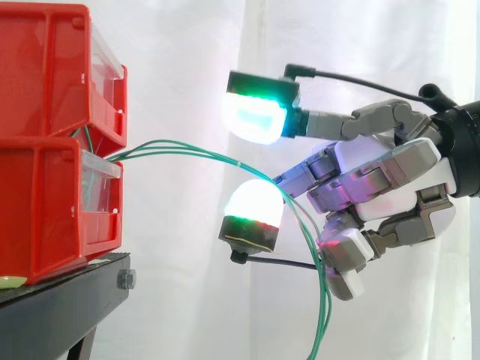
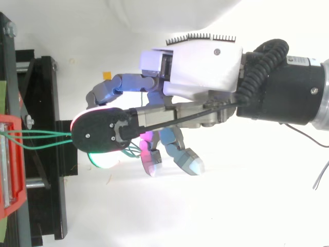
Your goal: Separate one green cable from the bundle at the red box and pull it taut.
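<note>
Hand (image 1: 390, 180) reaches in from the right of the frame, partly open. An upper pad (image 1: 255, 116) glowing green and a lower pad (image 1: 253, 206) glowing white are spread well apart, with nothing pinched between them. Remaining fingers curl under the palm.

Green cables (image 1: 195, 150) leave the red bins (image 1: 52, 150) at centre left and arc rightwards through the gap between the two pads. They then drop slack to the bottom edge, passing the curled fingers; contact there cannot be told.

Judgement: the spread pads bracket the bundle so that one strand can be picked out. No strand is separated yet, and none is taut.
</note>
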`<state>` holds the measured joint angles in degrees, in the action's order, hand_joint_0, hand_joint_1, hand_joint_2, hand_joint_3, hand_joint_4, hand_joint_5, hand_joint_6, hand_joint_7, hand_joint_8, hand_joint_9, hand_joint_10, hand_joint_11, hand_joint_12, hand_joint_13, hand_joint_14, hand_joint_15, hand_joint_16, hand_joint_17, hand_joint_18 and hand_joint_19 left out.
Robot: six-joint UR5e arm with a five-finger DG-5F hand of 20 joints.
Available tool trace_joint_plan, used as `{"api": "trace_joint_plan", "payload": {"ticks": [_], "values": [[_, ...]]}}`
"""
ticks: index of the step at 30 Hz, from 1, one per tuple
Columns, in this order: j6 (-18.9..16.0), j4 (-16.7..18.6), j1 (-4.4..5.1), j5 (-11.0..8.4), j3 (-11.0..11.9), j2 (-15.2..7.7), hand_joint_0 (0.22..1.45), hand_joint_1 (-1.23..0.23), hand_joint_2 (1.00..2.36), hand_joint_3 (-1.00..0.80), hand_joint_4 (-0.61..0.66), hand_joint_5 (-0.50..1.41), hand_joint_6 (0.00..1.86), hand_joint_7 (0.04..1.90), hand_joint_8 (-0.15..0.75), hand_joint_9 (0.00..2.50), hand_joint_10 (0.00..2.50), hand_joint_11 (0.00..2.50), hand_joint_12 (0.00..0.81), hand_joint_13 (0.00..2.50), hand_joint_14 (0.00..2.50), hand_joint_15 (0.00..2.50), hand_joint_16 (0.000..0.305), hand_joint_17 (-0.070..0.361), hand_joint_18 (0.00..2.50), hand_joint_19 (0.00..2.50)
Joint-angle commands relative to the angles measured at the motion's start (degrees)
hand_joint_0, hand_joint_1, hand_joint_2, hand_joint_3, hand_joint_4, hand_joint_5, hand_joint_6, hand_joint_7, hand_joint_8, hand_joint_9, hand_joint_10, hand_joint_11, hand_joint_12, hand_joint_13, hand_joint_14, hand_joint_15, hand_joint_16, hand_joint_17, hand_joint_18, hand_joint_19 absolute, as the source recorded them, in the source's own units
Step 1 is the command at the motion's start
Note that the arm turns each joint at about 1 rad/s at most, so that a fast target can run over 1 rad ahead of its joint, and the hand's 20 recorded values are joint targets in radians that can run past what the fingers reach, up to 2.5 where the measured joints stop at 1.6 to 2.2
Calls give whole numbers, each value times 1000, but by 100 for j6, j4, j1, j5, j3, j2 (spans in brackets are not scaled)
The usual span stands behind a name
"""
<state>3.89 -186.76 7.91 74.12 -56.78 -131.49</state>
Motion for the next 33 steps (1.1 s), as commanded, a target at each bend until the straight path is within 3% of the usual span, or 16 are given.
{"api": "trace_joint_plan", "payload": {"ticks": [1, 5, 10, 14, 17, 18, 20, 21, 25, 27, 29, 33], "values": [[-2, -1, 0, -3, 0, 1, 660, -380, 1000, -500, 98, 130, 540, 1308, 230, 2065, 26, 664, 315, 1357, 21, 635, 42, 95, 993, 794], [-2, -1, 0, -3, 0, 1, 748, -577, 1002, -475, 102, 140, 513, 1375, 233, 2107, 30, 702, 318, 1384, 18, 648, 41, 93, 1024, 779], [-2, -1, 0, -3, 0, -8, 773, -662, 1013, -350, 98, 145, 500, 1410, 256, 2108, 28, 738, 316, 1388, 18, 653, 41, 93, 1011, 778], [-2, -1, 0, -3, 0, 1, 763, -676, 1017, -281, 86, 145, 500, 1427, 268, 2103, 31, 756, 318, 1385, 20, 659, 41, 93, 1003, 770], [-2, -1, 0, -3, 0, -8, 672, -731, 1015, -157, 91, 140, 520, 1407, 272, 2102, 29, 698, 337, 1389, 19, 621, 49, 111, 1049, 687], [-2, -1, 0, -3, 0, 1, 590, -696, 1009, -129, 160, 135, 536, 1402, 283, 2116, 25, 625, 370, 1426, 16, 591, 62, 140, 1143, 617], [-2, -1, 0, -3, 0, 1, 501, -646, 1008, -320, 179, 132, 546, 1391, 293, 2101, 24, 609, 373, 1431, 15, 590, 68, 153, 1166, 619], [-2, -1, 0, -3, 9, 1, 438, -553, 1000, -500, 174, 119, 580, 1308, 278, 2059, 25, 630, 359, 1392, 19, 625, 65, 145, 1091, 699], [-2, -1, 0, -3, 0, 1, 370, -373, 1000, -500, 157, 132, 549, 1354, 278, 2082, 23, 580, 370, 1417, 15, 585, 72, 162, 1115, 711], [-2, 8, 0, -3, 0, -8, 394, -208, 1000, -500, 130, 131, 561, 1314, 265, 2081, 22, 551, 360, 1405, 15, 587, 68, 153, 1076, 728], [-2, 8, 0, -3, 0, -8, 473, -150, 1000, -500, 95, 121, 588, 1233, 242, 2054, 25, 589, 338, 1361, 17, 616, 58, 129, 977, 798], [-2, 8, 0, -3, 0, 1, 620, -299, 1000, -500, 64, 124, 573, 1236, 213, 2083, 28, 670, 321, 1358, 19, 656, 43, 96, 948, 850]]}}
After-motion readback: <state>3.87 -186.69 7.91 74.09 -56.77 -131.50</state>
